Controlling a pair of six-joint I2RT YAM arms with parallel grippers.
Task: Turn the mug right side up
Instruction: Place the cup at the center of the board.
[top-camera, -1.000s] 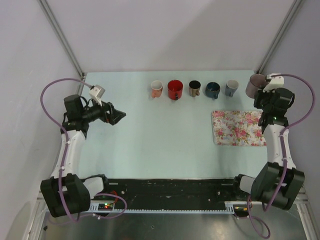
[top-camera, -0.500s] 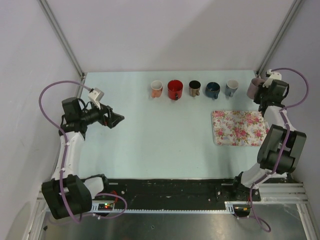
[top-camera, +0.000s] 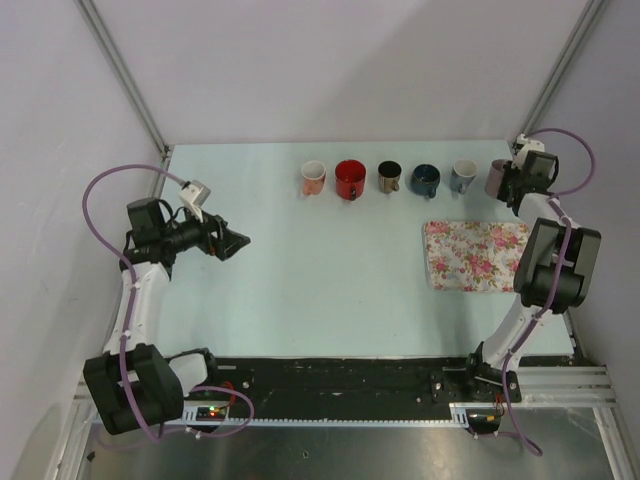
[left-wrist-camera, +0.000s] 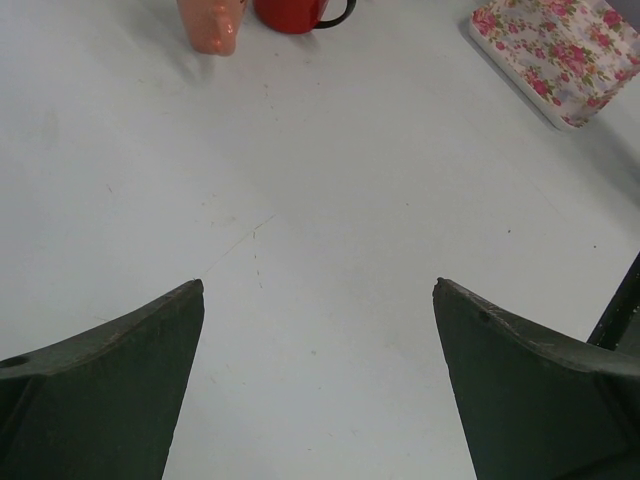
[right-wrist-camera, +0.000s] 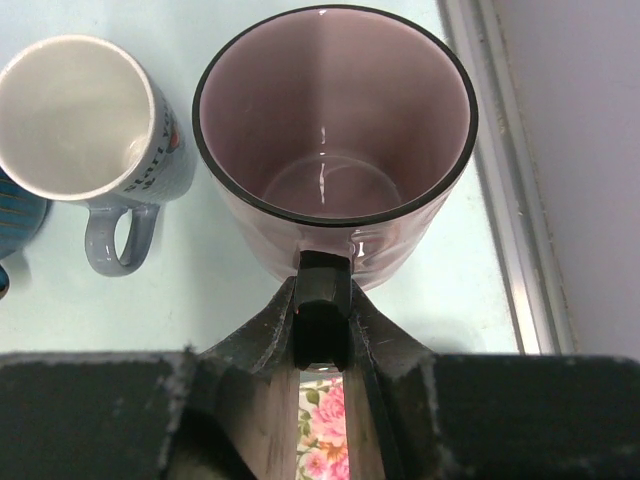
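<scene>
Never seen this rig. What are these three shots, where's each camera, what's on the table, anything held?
Two robot arms are bolted at the near edge of a table. One picture looks down from above and behind them; the others come from wrist cameras. On it stand a peach mug, red mug, brown mug, blue mug and grey mug in a row, plus a floral tray. The left end effector is open, empty. The right end effector is shut on the handle of a mauve mug, mouth up.
</scene>
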